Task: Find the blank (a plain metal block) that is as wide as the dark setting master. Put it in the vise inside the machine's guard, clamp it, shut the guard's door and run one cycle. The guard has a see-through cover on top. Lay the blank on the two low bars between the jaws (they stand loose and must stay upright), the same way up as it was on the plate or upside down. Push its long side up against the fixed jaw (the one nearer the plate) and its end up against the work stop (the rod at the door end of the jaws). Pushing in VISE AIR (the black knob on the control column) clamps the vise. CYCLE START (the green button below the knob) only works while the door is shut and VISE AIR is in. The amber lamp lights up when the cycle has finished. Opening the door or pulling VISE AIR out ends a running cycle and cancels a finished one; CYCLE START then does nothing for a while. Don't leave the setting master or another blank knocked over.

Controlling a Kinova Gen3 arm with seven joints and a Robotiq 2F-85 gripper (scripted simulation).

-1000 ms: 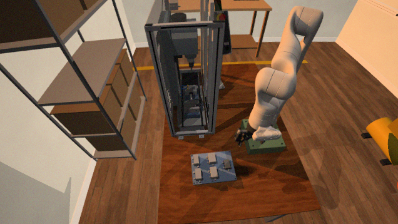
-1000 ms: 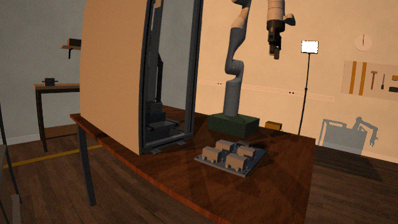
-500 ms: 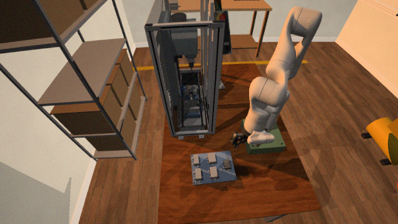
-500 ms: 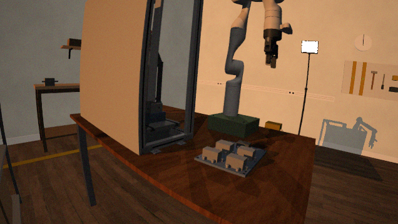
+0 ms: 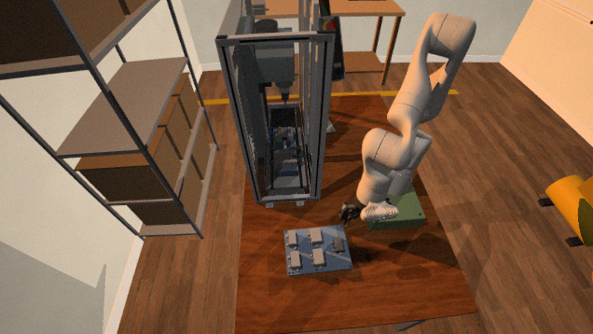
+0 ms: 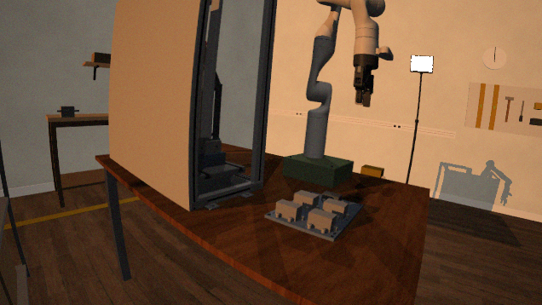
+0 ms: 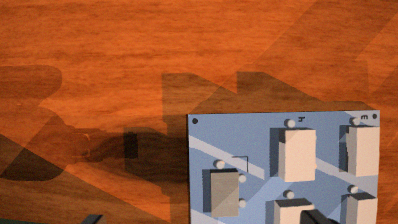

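Overhead, the black gripper (image 5: 350, 213) (image 6: 363, 102) is held wide open and empty, its fingers spread. Four pale, smooth rectangular blanks (image 5: 318, 257) (image 6: 321, 220) (image 7: 297, 156) and the dark block-shaped setting master (image 5: 337, 244) (image 7: 225, 194) are carried by the flat blue plate (image 5: 305, 252) (image 6: 298, 226) (image 7: 260, 187).

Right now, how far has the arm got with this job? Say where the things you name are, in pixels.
Barely started. Nothing looks finished: all four pale blanks (image 5: 318, 257) (image 6: 321, 220) (image 7: 300, 155) sit on the plate (image 5: 305, 270) (image 6: 299, 228) (image 7: 260, 130) beside the dark master (image 5: 337, 244) (image 7: 225, 194). Nothing is in hand; the open jaws hang above the table. Everything remains: choosing the matching blank, loading and clamping it, shutting the door, running the cycle.
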